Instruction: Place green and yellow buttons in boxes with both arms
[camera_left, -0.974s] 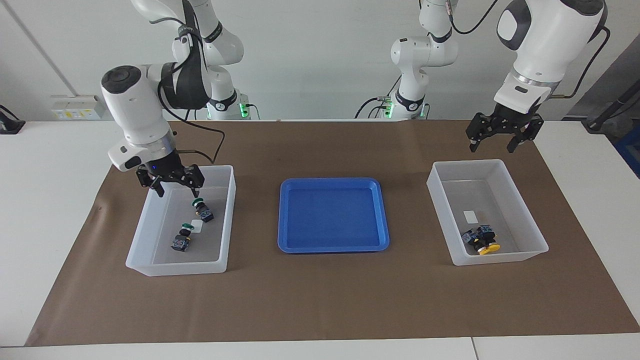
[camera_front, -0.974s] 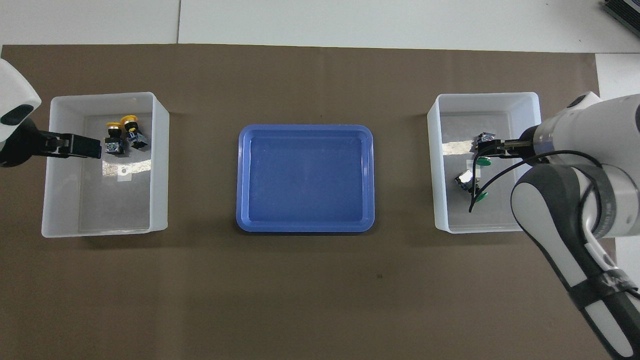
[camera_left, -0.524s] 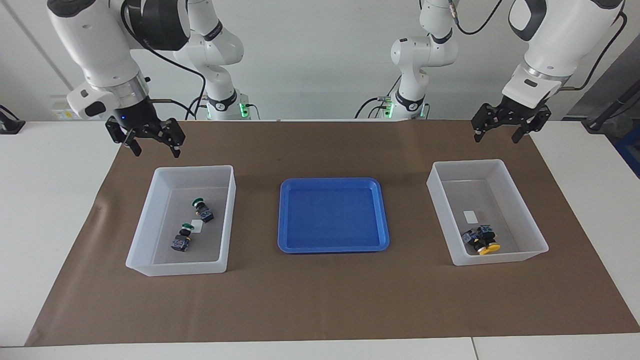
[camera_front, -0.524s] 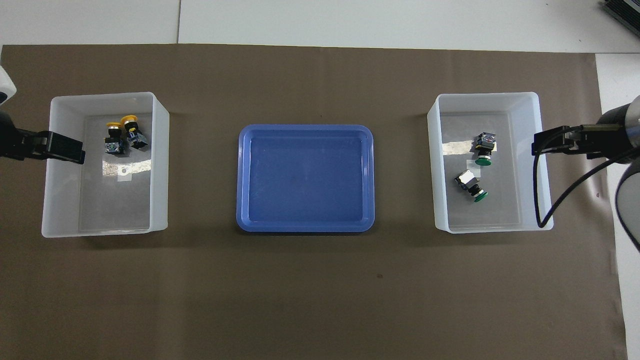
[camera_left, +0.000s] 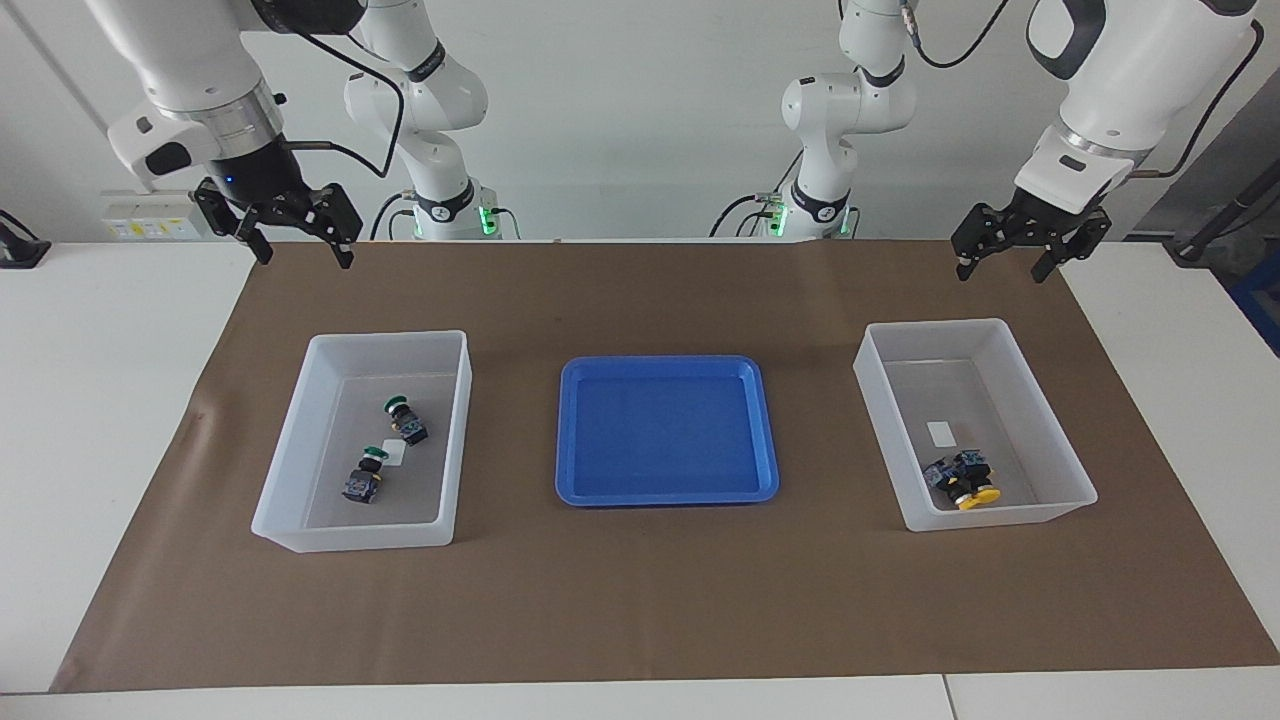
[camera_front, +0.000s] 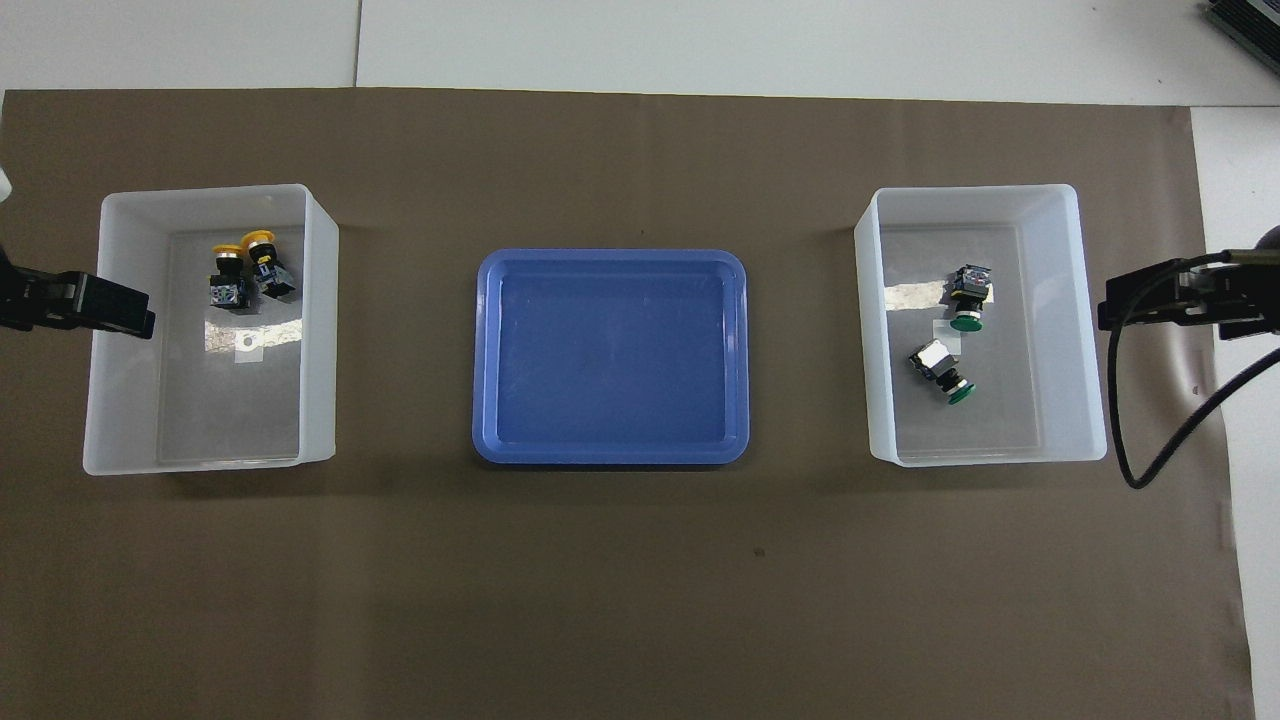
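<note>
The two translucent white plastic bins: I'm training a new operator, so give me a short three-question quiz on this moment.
1. True or false: both green-capped push-button switches lie in one translucent white plastic bin.
2. How many yellow-capped push-button switches lie in the bin at the left arm's end?
3. The shallow blue plastic tray holds: A) one switch B) nothing C) two switches

Key: 1 true; 2 two; 3 B. Left gripper and right gripper hang open, holding nothing.

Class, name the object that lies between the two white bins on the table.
A shallow blue tray with nothing in it lies between the green-button bin and the yellow-button bin; both views show it.
</note>
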